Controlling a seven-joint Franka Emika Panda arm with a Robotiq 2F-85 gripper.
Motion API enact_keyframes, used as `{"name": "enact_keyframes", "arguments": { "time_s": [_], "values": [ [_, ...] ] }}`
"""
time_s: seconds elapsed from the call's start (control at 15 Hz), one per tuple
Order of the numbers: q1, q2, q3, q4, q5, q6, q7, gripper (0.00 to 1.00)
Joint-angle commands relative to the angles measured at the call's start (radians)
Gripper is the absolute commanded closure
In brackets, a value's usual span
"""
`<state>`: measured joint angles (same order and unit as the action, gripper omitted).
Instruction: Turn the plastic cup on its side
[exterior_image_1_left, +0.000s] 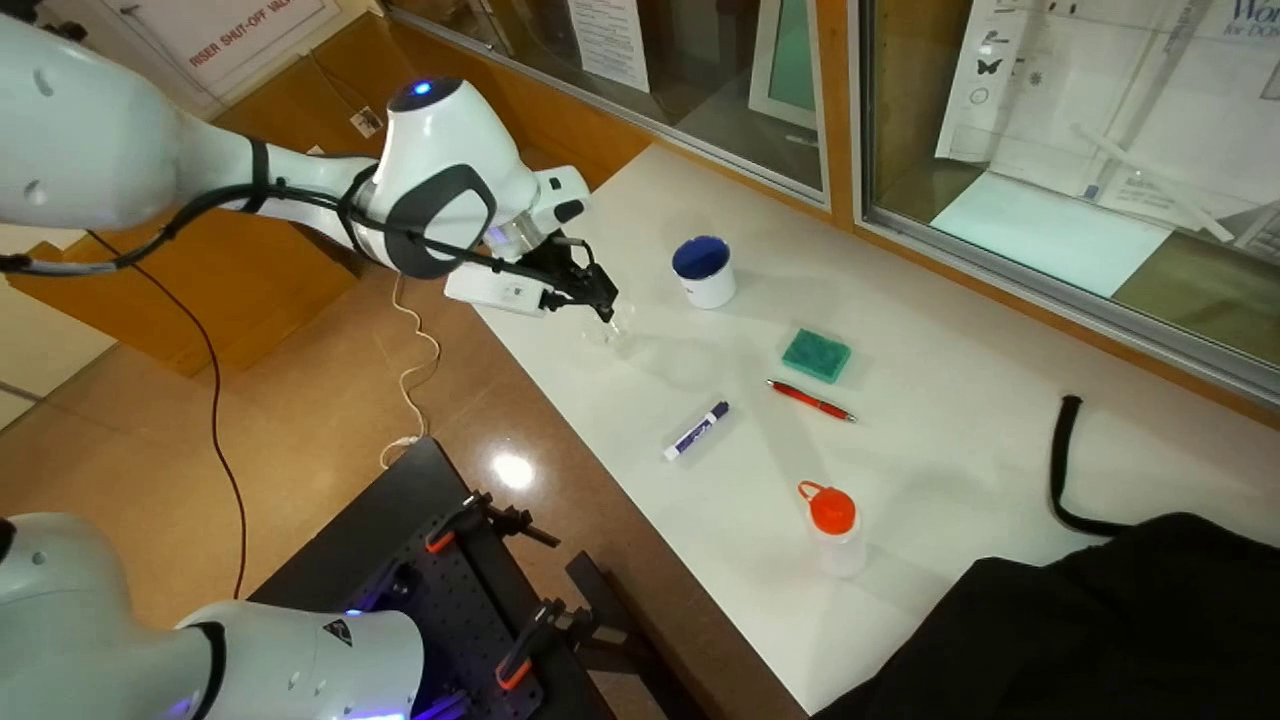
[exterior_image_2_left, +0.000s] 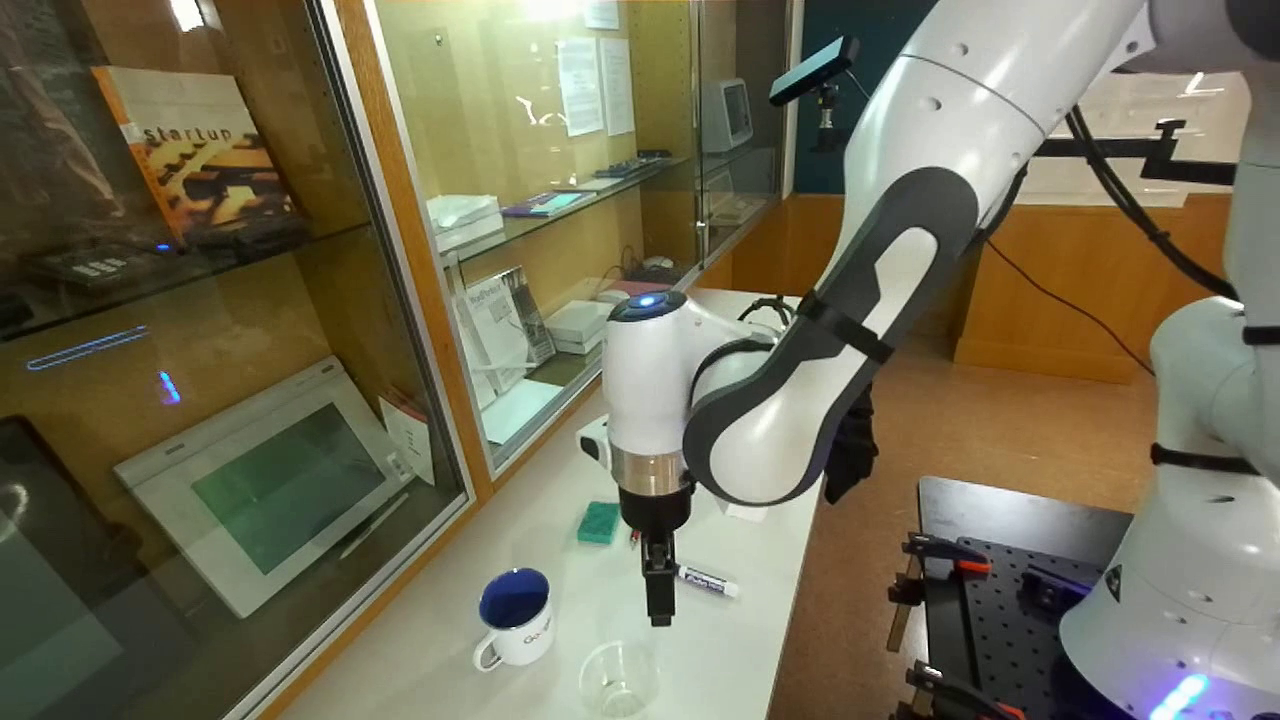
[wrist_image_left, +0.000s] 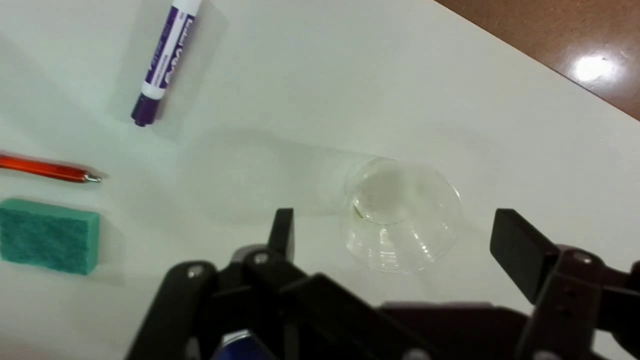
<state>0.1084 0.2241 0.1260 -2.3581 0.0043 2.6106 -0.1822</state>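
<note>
A clear plastic cup (wrist_image_left: 400, 245) stands upright on the white table, mouth up. It shows between and beyond my fingertips in the wrist view. It is faint in both exterior views (exterior_image_1_left: 618, 330) (exterior_image_2_left: 620, 682). My gripper (wrist_image_left: 392, 235) is open and empty, with the fingers spread wider than the cup. In an exterior view the gripper (exterior_image_2_left: 660, 610) points down, above the table and near the cup. In an exterior view the gripper (exterior_image_1_left: 606, 305) overlaps the cup's upper part, so contact is hard to judge there.
A white mug with blue inside (exterior_image_1_left: 708, 285) stands near the cup. A green sponge (exterior_image_1_left: 816, 356), red pen (exterior_image_1_left: 812, 401), purple marker (exterior_image_1_left: 697, 431) and orange-lidded bottle (exterior_image_1_left: 838, 540) are farther along the table. Black cloth (exterior_image_1_left: 1080, 630) covers one end. A glass cabinet (exterior_image_2_left: 480, 440) borders the table.
</note>
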Motion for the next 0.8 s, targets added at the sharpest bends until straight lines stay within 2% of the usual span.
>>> {"name": "enact_keyframes", "arguments": {
  "time_s": [0.0,0.07,0.4,0.47,0.6,0.73],
  "values": [
    [0.062,0.078,-0.003,0.105,-0.108,-0.088,0.102,0.00],
    [0.026,0.041,0.009,0.044,-0.062,-0.029,0.052,0.00],
    [0.026,0.057,0.011,0.056,-0.069,-0.034,0.064,0.00],
    [0.016,0.068,0.030,0.055,-0.032,-0.009,0.039,0.00],
    [0.022,0.094,0.056,0.067,0.005,0.019,0.026,0.00],
    [0.052,0.122,0.063,0.079,-0.017,0.056,0.060,0.00]
  ]
}}
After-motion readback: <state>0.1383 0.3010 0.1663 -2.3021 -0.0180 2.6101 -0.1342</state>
